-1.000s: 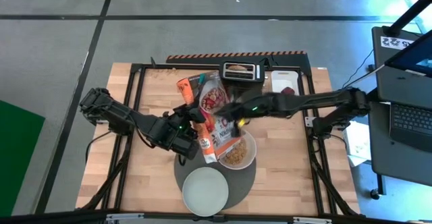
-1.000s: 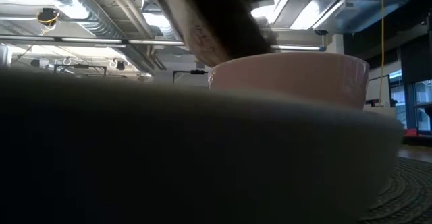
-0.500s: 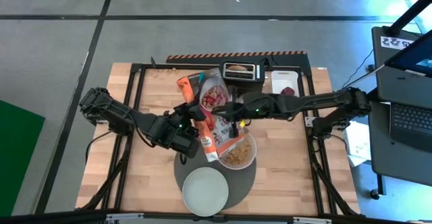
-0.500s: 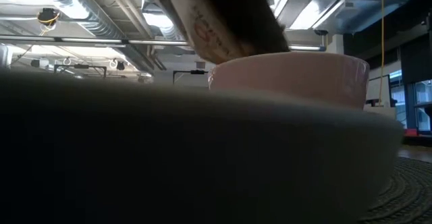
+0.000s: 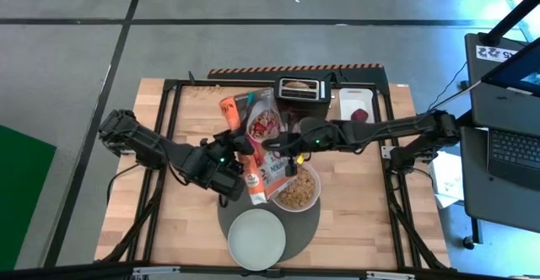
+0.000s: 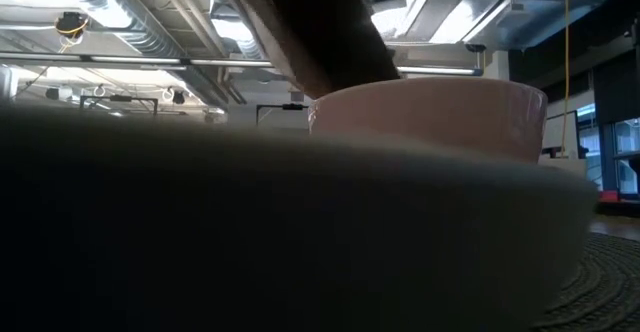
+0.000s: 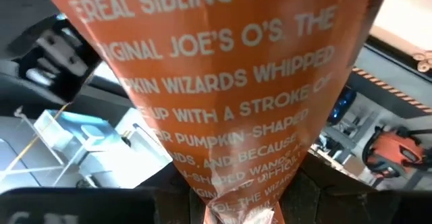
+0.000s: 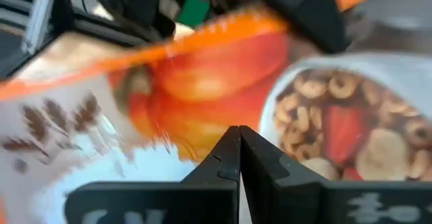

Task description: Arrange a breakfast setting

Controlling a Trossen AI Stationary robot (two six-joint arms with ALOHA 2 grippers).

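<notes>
An orange and white cereal bag (image 5: pixel 263 169) hangs slanted above the table, its lower end beside the white bowl (image 5: pixel 298 191), which holds cereal. The bowl stands on the dark-grey placemat (image 5: pixel 291 229), with the pale green plate (image 5: pixel 257 238) just in front of it. My left gripper (image 5: pixel 240 177) is part open, holding the bag. My right gripper (image 5: pixel 289 152) is shut and sits at the bag's right side, above the bowl's far rim. In the low view the bag (image 6: pixel 300 22) shows above the bowl (image 6: pixel 430 112). My left gripper pinches the bag's narrowed, crumpled part (image 7: pixel 237 196) between its two fingers, coming roughly level from the table's left. The bag widens away from the fingers and is lifted clear of the table. My right gripper's shut fingertips (image 8: pixel 233 143) stand at the bag's printed face (image 8: pixel 169 89). Whether they touch it or nip a fold, I cannot tell.
A black toaster (image 5: pixel 304 88) and a white tray (image 5: pixel 354 103) stand at the table's far edge, behind the bag. Bare wood lies to the left (image 5: pixel 160 212) and right (image 5: pixel 363 204) of the placemat.
The bag's lower end still hangs beside the bowl's left rim. Both grippers have kept their state.
</notes>
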